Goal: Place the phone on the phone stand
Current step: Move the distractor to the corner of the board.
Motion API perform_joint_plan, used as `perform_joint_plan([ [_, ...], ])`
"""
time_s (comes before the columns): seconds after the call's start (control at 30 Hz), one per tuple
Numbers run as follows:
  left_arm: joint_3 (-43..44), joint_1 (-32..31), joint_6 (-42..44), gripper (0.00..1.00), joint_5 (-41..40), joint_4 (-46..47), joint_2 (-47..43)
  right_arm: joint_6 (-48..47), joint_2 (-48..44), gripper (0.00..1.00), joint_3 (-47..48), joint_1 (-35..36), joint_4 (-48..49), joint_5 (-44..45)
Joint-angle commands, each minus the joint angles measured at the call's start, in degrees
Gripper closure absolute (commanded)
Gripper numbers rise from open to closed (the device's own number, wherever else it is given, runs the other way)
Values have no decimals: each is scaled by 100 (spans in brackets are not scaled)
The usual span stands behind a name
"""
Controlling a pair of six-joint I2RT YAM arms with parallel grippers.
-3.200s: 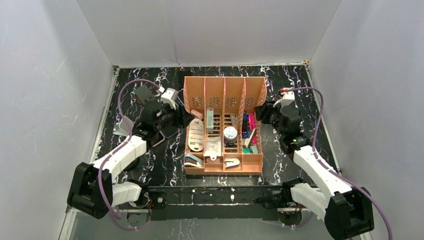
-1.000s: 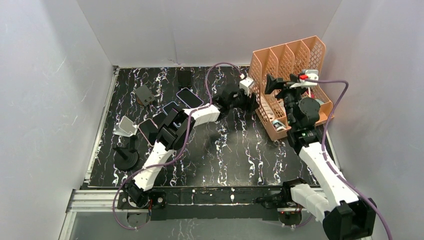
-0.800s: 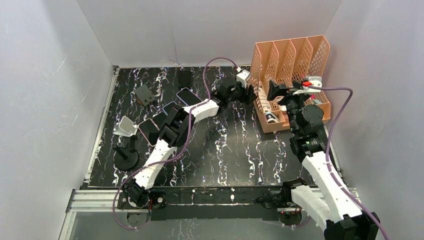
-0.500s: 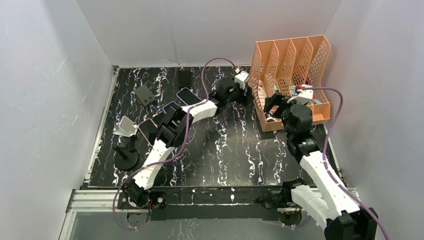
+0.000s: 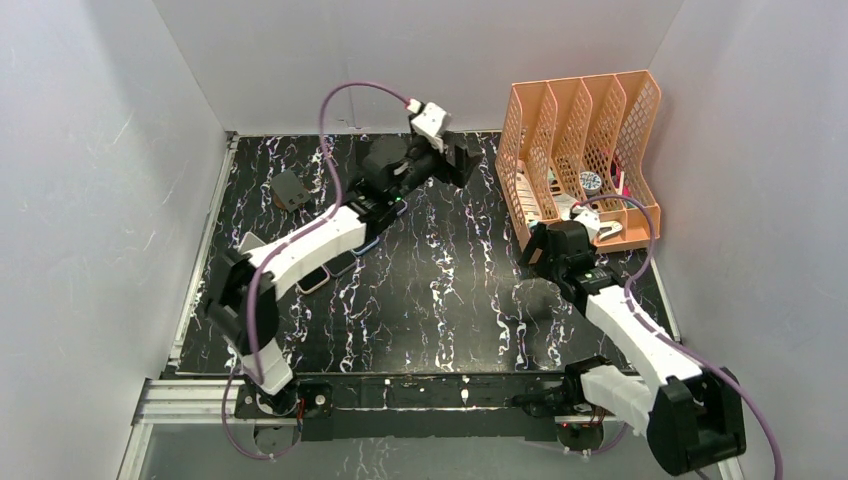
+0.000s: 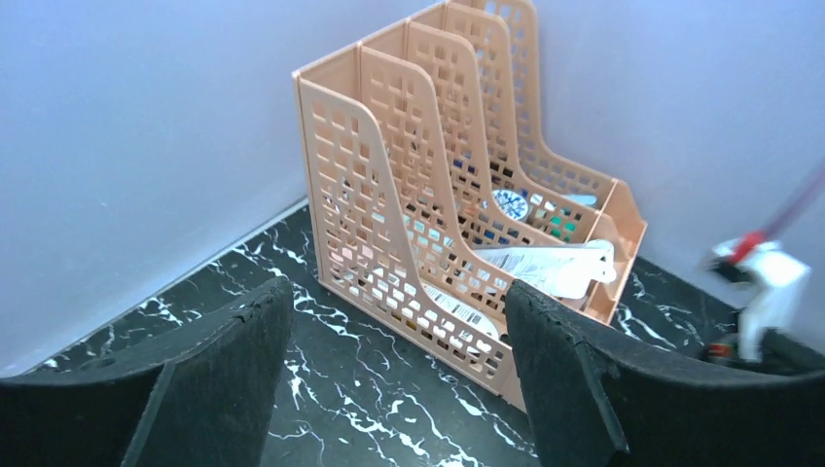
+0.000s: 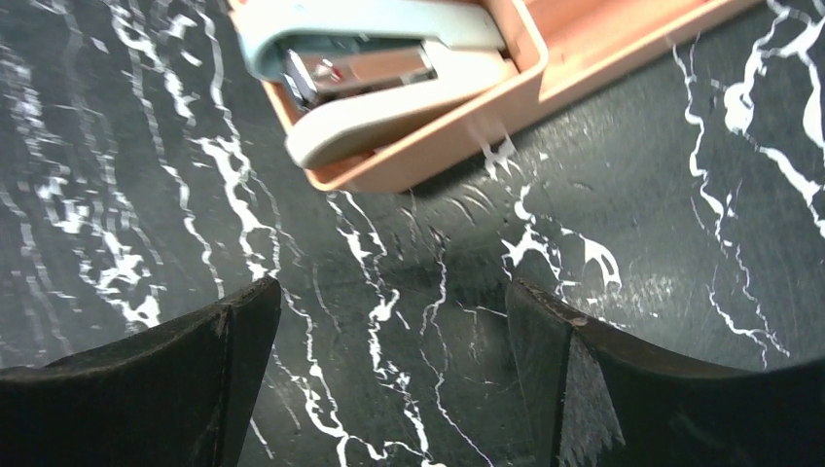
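Note:
Four phones (image 5: 318, 281) (image 5: 345, 265) lie flat at the table's left-middle, partly hidden under my left forearm. A black wedge-shaped phone stand (image 5: 290, 190) sits at the back left. My left gripper (image 5: 455, 160) (image 6: 394, 321) hovers high at the back centre, open and empty, facing the orange file organizer (image 5: 580, 150) (image 6: 438, 224). Low over the marble, my right gripper (image 5: 530, 250) (image 7: 389, 292) is open and empty just off the organizer's front corner (image 7: 438, 146).
The organizer stands upright at the back right with a stapler (image 7: 370, 73), papers (image 6: 545, 268) and small items in its slots. The left arm (image 5: 300, 245) spans the left half of the table. White walls close in on three sides.
The organizer was stood upright at the back right. My left gripper let go, opened wider and pulled up and left. The right gripper dropped from the organizer toward the table.

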Motion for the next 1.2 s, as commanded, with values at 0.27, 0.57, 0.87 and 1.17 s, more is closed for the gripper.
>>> perform_joint_plan([
  [0.27, -1238, -2, 1167, 14, -1517, -2411, -2830, 149, 1616, 6, 351, 45, 939, 446],
  [0.57, -2106, 332, 1007, 12, -2399, -4327, -4221, -163, 2664, 4, 1011, 38, 1577, 712],
  [0.87, -2712, 2315, 859, 8, -1989, -5152, -4946, -428, 3681, 2, 1826, -358, 2059, 435],
  [1.17, -2010, 2705, -96, 10, -2956, -6414, -4545, -313, 4084, 2, 2525, -571, 1960, -133],
])
